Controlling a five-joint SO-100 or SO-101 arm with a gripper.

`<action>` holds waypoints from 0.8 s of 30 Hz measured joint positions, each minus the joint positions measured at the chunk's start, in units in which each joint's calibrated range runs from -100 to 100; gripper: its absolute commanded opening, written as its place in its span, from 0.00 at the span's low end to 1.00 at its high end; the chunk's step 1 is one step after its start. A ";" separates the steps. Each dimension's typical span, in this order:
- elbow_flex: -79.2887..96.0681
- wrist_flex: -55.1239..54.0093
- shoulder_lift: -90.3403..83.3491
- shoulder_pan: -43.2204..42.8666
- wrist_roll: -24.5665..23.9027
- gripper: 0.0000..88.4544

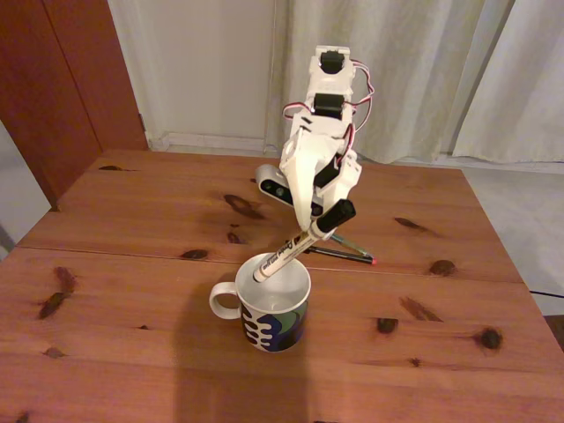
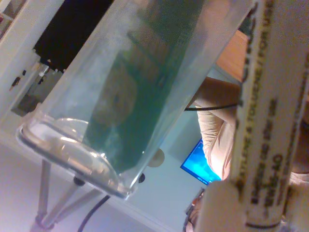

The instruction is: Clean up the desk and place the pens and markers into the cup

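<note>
- Nearest the fixed camera, the cup [image 1: 273, 308] is standing upright on the desk [image 1: 132, 352], white, with blue and green blotches low on its wall and its handle pointing to the left of that view.
- My gripper [image 1: 310, 226] is hanging just above and behind the cup's rim, and I am gripping the marker [image 1: 300, 245] between my fingers.
- That marker, a thick white barrel with dark printing and a black cap, is slanting down to the left, its lower end dipping just inside the cup's mouth and its cap sticking up to the right.
- Behind the cup, partly hidden by the marker and my fingers, a slim black pen [image 1: 346, 255] with a small red end is lying flat on the wood, and a second slim pen seems to be crossing it, though I cannot tell its colour.
- Reddish-brown planks with dark knots are stretching across the desk, and my shadow is falling on the near edge.
- Pale curtains [image 1: 423, 70] are hanging behind me, and a brown wooden panel [image 1: 62, 79] is standing at the left.
- Seen through my wrist camera, the marker's printed barrel [image 2: 270, 121] is running down the right side, beside a clear, greenish plastic object [image 2: 140, 87].
</note>
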 measured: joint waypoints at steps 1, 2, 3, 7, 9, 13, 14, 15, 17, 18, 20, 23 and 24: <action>0.85 -0.66 0.00 0.00 0.00 0.01; 1.70 -1.33 0.00 0.00 0.00 0.01; 2.38 -2.07 0.00 0.00 0.00 0.01; 4.93 -4.56 0.00 -0.15 0.00 0.01; 5.86 -5.56 0.00 -0.15 0.00 0.01; 6.20 -6.30 0.00 -0.15 0.39 0.01; 6.20 -6.30 0.00 -0.15 0.73 0.01; 6.20 -6.30 0.00 -0.15 0.93 0.01; 6.20 -6.30 0.00 -0.15 1.22 0.02; 6.20 -6.30 0.00 -0.15 1.37 0.03; 6.20 -6.30 0.00 -0.15 1.37 0.07; 6.20 -6.30 0.00 -0.15 1.42 0.10; 6.20 -6.30 0.00 -0.15 1.42 0.11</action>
